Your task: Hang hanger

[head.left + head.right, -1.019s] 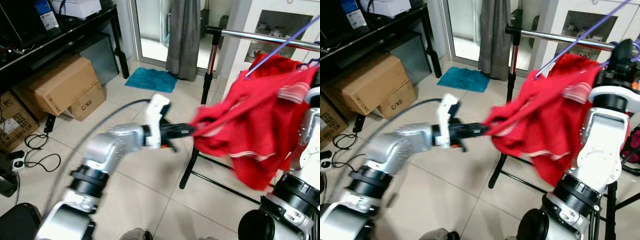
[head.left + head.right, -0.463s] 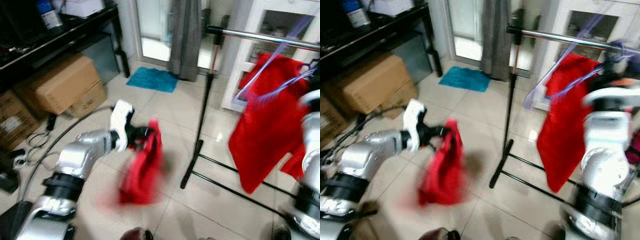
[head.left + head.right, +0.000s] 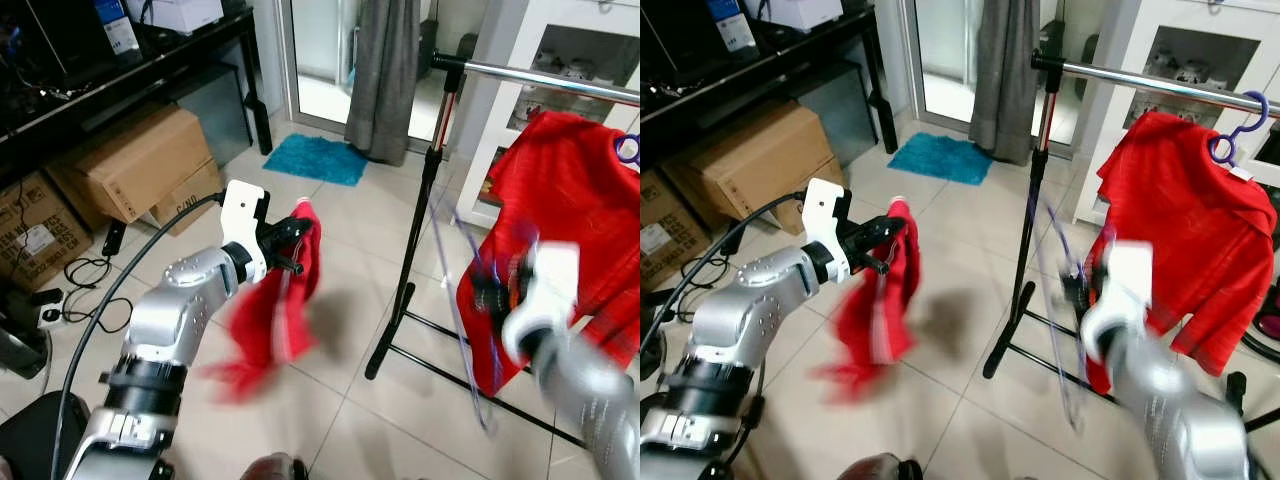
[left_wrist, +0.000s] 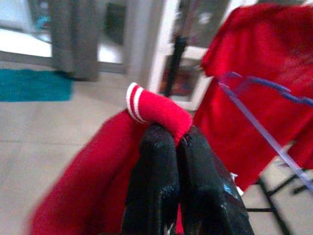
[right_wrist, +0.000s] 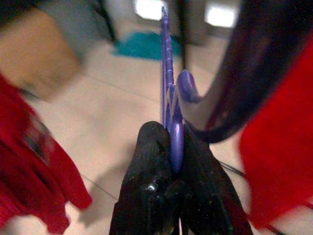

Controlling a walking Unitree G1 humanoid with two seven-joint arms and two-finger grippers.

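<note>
Left gripper clenched on red garment, pulled off purple hanger; right gripper clamped hanger, dropped toward 7 o'clock.

the red garment is off the purple hanger now; a second ago it was stretched between both arms. the left gripper, clamped on its striped cuff, has swung it away from the rack, and it dangles over the floor. the right gripper has come down from near the rail, pinching the bare hanger below the hung red shirt.
</note>
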